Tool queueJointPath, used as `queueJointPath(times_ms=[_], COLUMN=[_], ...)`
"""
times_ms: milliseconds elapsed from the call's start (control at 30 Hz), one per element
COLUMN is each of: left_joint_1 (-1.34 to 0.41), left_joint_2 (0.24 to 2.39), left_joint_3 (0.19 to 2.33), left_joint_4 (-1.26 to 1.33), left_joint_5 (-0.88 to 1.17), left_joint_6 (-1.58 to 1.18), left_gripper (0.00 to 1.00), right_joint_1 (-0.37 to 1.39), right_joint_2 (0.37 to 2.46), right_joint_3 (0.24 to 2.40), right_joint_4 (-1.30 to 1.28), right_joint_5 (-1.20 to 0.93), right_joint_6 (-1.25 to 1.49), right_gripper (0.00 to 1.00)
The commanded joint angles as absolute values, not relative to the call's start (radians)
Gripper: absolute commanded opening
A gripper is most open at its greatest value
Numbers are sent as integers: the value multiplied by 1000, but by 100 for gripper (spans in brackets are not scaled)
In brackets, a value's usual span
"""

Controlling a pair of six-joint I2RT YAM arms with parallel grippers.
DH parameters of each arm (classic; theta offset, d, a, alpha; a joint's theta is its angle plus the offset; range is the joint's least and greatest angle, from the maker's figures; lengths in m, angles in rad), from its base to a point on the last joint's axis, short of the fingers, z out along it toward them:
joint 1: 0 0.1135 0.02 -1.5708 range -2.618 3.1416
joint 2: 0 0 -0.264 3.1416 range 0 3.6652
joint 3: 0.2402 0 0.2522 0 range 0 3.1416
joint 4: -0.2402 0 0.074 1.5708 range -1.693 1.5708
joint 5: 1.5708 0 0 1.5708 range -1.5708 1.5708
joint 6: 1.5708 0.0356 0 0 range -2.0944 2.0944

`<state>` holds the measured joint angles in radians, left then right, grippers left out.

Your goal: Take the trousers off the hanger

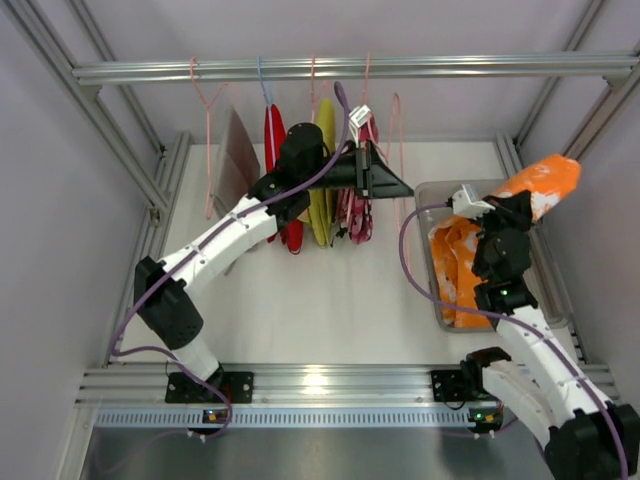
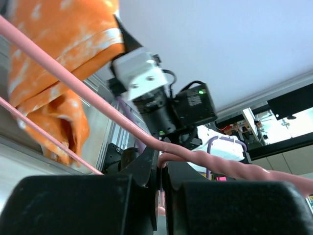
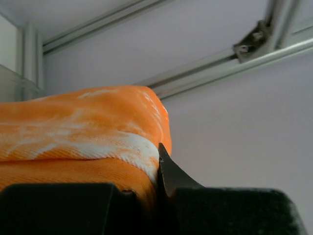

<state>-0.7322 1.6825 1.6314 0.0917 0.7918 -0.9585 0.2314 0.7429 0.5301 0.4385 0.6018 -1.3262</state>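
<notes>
Right gripper [image 3: 157, 178] is clamped on the orange trousers [image 1: 540, 185], held above the clear bin [image 1: 428, 250] with one end trailing inside it. Left gripper [image 2: 160, 169] is closed on a pink hanger [image 2: 98, 105] just left of the bin. Pink camouflage trousers [image 1: 355, 215] hang further left of the bin, not yet removed. Risks: if the cloth is released while it overhangs the bin's far rim, it may fall outside. Dragging the pinched hanger sideways could snag neighbouring garments.

Clear bin [image 1: 432, 195], red garment [image 1: 272, 135]
</notes>
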Motion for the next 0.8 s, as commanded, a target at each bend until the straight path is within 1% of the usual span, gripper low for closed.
queueJointPath(times_ms=[0, 100, 200, 300, 400, 433, 467, 500, 533, 567, 600, 633, 700, 733, 767], left_joint_1=[-716, -706, -701, -699, -699, -699, -699, -699, -699, -699, -699, -699, -700, -699, -701], left_joint_2=[1681, 1690, 1686, 1675, 1663, 1663, 1661, 1661, 1661, 1660, 1658, 1658, 1657, 1655, 1655], left_joint_3=[1658, 1654, 1652, 1649, 1643, 1638, 1638, 1638, 1640, 1638, 1638, 1638, 1638, 1637, 1634], left_joint_4=[186, 204, 201, 175, 157, 156, 155, 153, 152, 153, 152, 153, 150, 147, 147], left_joint_5=[808, 815, 818, 827, 834, 838, 839, 842, 845, 850, 853, 857, 861, 862, 867], left_joint_6=[-995, -1017, -1005, -957, -917, -913, -908, -904, -902, -899, -896, -894, -888, -887, -882], left_gripper=[0, 0, 0, 0, 0, 0, 0, 0, 0, 0, 0, 0, 0, 0, 0], right_joint_1=[213, 196, 193, 193, 193, 193, 193, 193, 193, 193, 193, 193, 193, 193, 195], right_joint_2=[813, 906, 931, 876, 813, 767, 746, 724, 688, 669, 652, 626, 603, 583, 572], right_joint_3=[575, 610, 678, 695, 666, 661, 661, 678, 692, 704, 733, 747, 797, 816, 851], right_joint_4=[632, 629, 495, 144, -47, -169, -236, -315, -401, -532, -595, -653, -799, -851, -912], right_joint_5=[549, 540, 546, 513, 465, 424, 404, 370, 295, 266, 232, 162, 100, 19, -4], right_joint_6=[-1247, -1197, -1111, -1008, -951, -942, -933, -916, -914, -904, -878, -868, -830, -830, -800], right_gripper=[0, 0, 0, 0, 0, 1, 5, 11, 20, 25, 30, 41, 51, 81, 91])
